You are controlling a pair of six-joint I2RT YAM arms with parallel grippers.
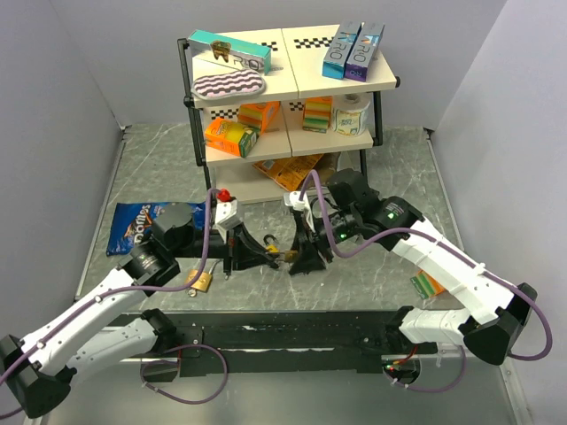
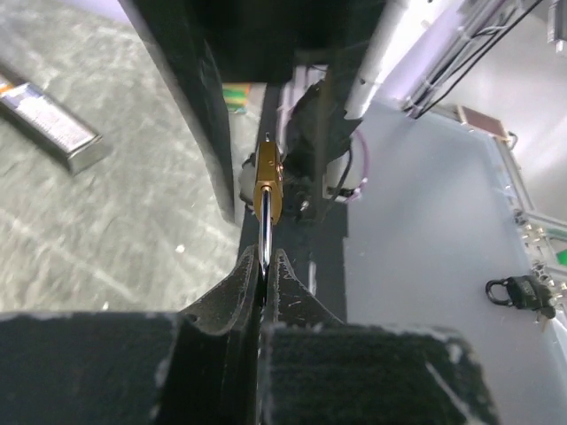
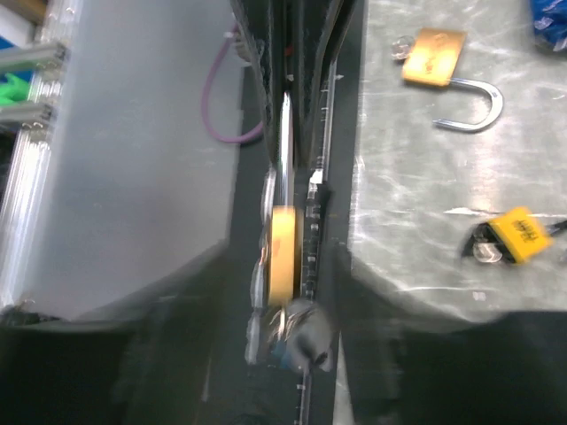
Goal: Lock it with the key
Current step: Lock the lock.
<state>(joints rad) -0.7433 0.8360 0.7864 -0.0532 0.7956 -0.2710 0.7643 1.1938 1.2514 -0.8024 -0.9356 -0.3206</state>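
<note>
My left gripper [image 1: 266, 251] is shut on the silver shackle [image 2: 264, 221] of a brass padlock [image 2: 268, 180], held edge-on above the table's front. My right gripper [image 1: 298, 257] faces it from the right. In the blurred right wrist view the same padlock [image 3: 283, 251] hangs edge-on, with a grey key head [image 3: 303, 333] at its lower end between my right fingers, which are half open around the key. A second brass padlock [image 1: 202, 282] with an open shackle lies on the table; it also shows in the right wrist view [image 3: 433, 57], beside a yellow padlock with a black shackle.
A three-tier shelf rack [image 1: 292, 84] with boxes and sponges stands at the back. A blue snack bag [image 1: 133, 226] lies at the left. A green-orange packet [image 1: 430, 285] lies under the right arm. A black padlock [image 2: 519, 293] sits off the table's near side.
</note>
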